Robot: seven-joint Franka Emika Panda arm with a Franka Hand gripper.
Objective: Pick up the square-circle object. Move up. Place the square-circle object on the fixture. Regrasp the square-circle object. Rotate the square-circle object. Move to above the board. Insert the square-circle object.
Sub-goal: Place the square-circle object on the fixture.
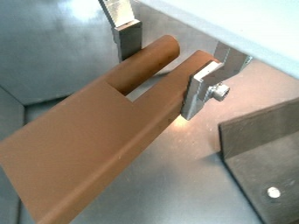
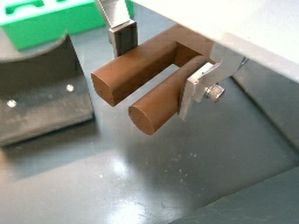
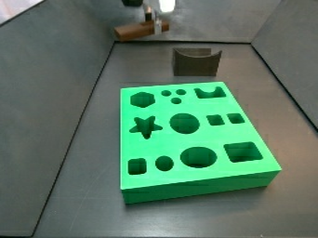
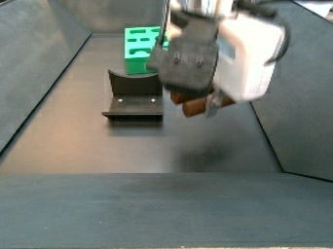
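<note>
My gripper point(image 1: 162, 74) is shut on the square-circle object point(image 1: 93, 144), a slim reddish-brown block with one end split into two prongs. Its silver fingers point(image 2: 194, 92) press on the outer sides of the prongs, one round and one square. A side view shows the object point(image 4: 193, 105) hanging clear of the floor under the gripper point(image 4: 192, 92), with a shadow below. The fixture point(image 3: 195, 61), a dark block with a U-shaped notch, stands to one side and a little lower. The green board point(image 3: 192, 139) with its shaped cut-outs lies further off on the floor.
Grey walls enclose the dark floor on the sides. The fixture's base plate point(image 2: 41, 109) lies close beside the held object. The green board point(image 2: 47, 26) shows behind it.
</note>
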